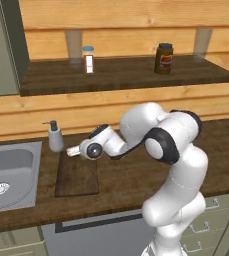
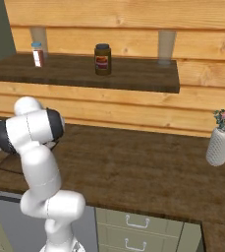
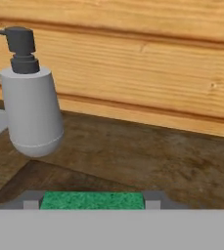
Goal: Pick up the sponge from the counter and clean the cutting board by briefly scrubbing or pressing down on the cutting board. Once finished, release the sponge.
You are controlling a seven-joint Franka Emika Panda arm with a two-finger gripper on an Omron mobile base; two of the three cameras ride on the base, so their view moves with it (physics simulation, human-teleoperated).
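The green-topped sponge [image 3: 94, 200] sits between my two dark fingertips [image 3: 153, 199], so my gripper [image 3: 93, 204] is shut on it. Seen from the left base, the gripper [image 1: 72, 151] reaches left from the white arm and holds the sponge low over the far edge of the dark cutting board [image 1: 77, 176]. The board lies flat on the wood-grain counter [image 1: 131, 175], just right of the sink. In the hand view the board's far corner [image 3: 55, 177] shows right under the soap dispenser.
A grey soap dispenser [image 1: 55, 137] [image 3: 31, 110] stands just behind the board's far left corner, close to the gripper. The metal sink [image 1: 8, 172] lies to the left. A shelf [image 1: 126, 74] above holds jars. A white vase [image 2: 219, 145] stands far right.
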